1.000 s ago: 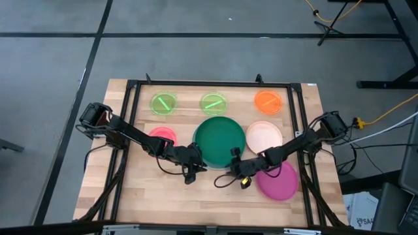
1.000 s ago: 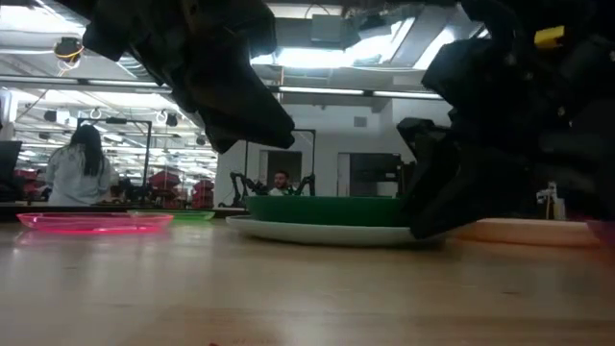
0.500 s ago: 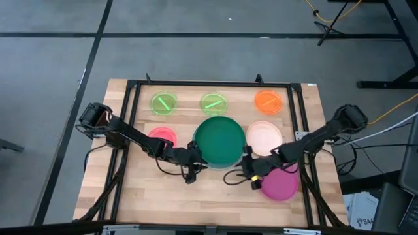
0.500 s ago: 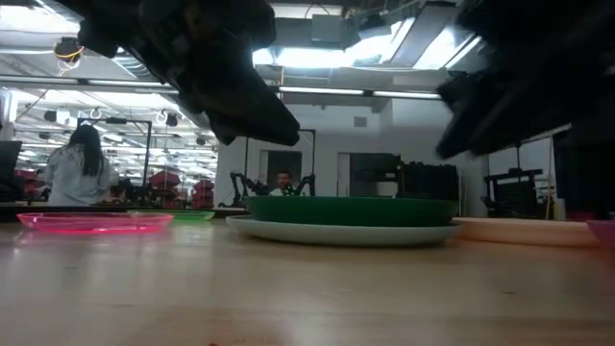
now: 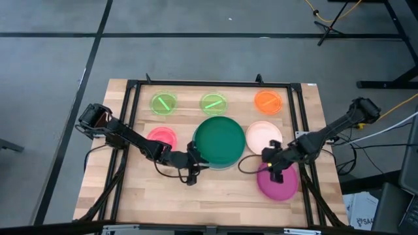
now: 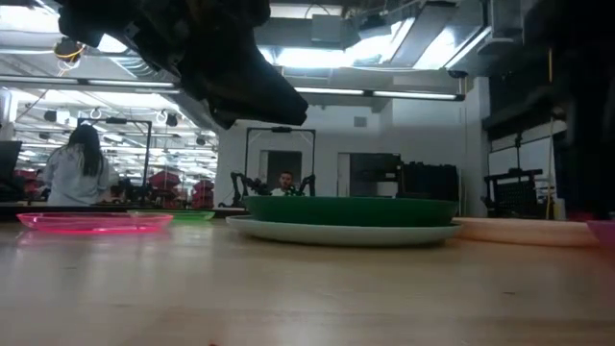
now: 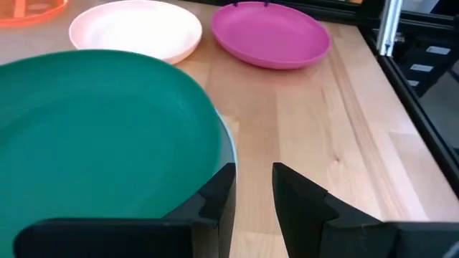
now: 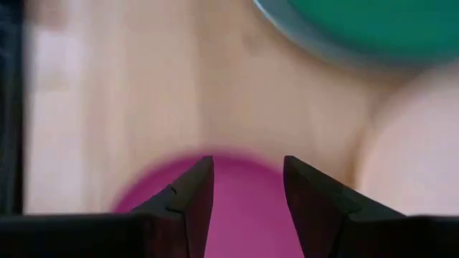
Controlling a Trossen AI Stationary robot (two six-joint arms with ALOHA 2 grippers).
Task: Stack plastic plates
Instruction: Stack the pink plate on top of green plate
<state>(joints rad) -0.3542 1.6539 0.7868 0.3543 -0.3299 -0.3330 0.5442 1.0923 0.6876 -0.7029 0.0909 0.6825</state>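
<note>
Right claw (image 5: 273, 164) has been drawn off the green plate (image 5: 219, 140) toward the magenta plate (image 5: 279, 181), released; left claw (image 5: 193, 158) is parted at the green rim.

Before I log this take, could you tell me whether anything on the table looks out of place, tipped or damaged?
Nothing looks tipped or damaged. The green plate sits a little off-centre on the light blue plate; the other plates lie flat and apart on the table. The left gripper is at the green plate's edge, and the right gripper hovers over the magenta plate.
</note>
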